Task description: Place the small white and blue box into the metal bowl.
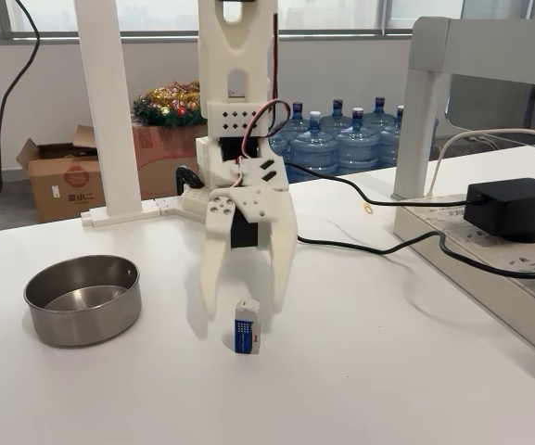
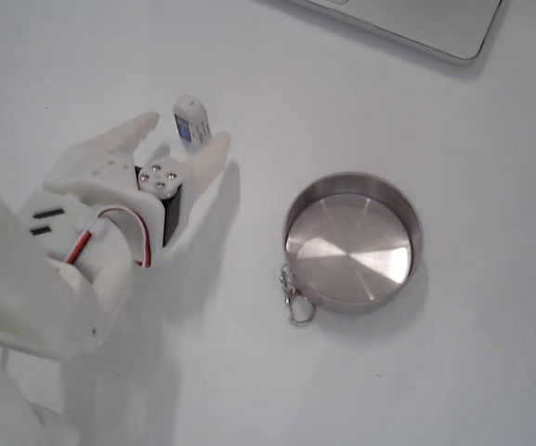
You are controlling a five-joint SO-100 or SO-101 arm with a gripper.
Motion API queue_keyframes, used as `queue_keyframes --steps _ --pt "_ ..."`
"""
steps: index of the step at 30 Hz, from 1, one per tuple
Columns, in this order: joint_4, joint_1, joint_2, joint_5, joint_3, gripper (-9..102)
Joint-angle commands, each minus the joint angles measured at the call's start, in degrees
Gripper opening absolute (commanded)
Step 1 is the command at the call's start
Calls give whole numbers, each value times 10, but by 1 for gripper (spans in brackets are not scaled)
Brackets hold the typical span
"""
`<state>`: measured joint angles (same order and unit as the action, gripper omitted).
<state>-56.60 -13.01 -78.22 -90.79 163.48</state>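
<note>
A fixed view from the side shows the white table with the white printed arm coming down at its middle, blue water bottles and a brown cardboard box behind it, and a black power adapter at the right. The metal bowl sits on the table to the left in this view, well apart from the arm; it looks empty in both fixed views, and a small keyring clip lies against its rim. The gripper points down with its jaws partly open and holding nothing. The small white and blue box stands upright on the table just in front of the fingertips, and from above it sits at the mouth of the open jaws. The box looks light, stiff and easily tipped; closing on its two flat sides, low on the body, seems the safest hold.
</note>
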Motion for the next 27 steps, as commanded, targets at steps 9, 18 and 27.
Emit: queue_keyframes --steps 9,18,27 --pt "-11 -4 47 1 -63 27" --pt "-11 -14 73 2 -98 27" --pt "-11 -27 73 2 -98 26"
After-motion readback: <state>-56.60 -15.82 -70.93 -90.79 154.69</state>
